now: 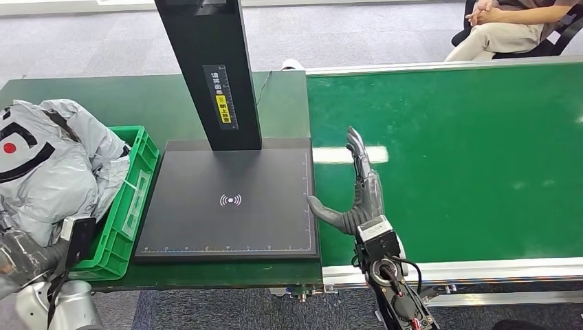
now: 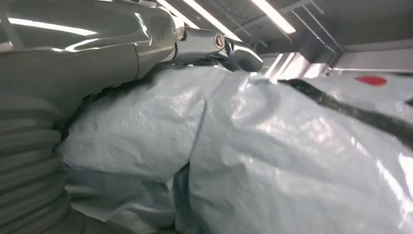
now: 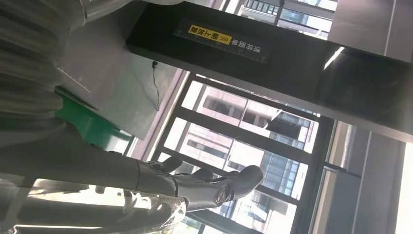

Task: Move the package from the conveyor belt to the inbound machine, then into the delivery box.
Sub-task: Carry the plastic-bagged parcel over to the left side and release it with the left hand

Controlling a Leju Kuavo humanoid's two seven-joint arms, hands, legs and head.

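The right hand (image 1: 358, 196) stands upright, fingers straight and thumb stuck out sideways, holding nothing. The left hand (image 2: 97, 53) lies low, its grasp hidden.

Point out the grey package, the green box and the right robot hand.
grey package (image 1: 58, 161), head view, crinkled middle of the bag.
green box (image 1: 134, 182), head view, its right wall.
right robot hand (image 1: 361, 189), head view, open palm over the belt.

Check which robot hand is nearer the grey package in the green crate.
Left. The left robot hand lies against the grey package in the green crate. The right robot hand is over the conveyor belt, beyond the black scanner pad.
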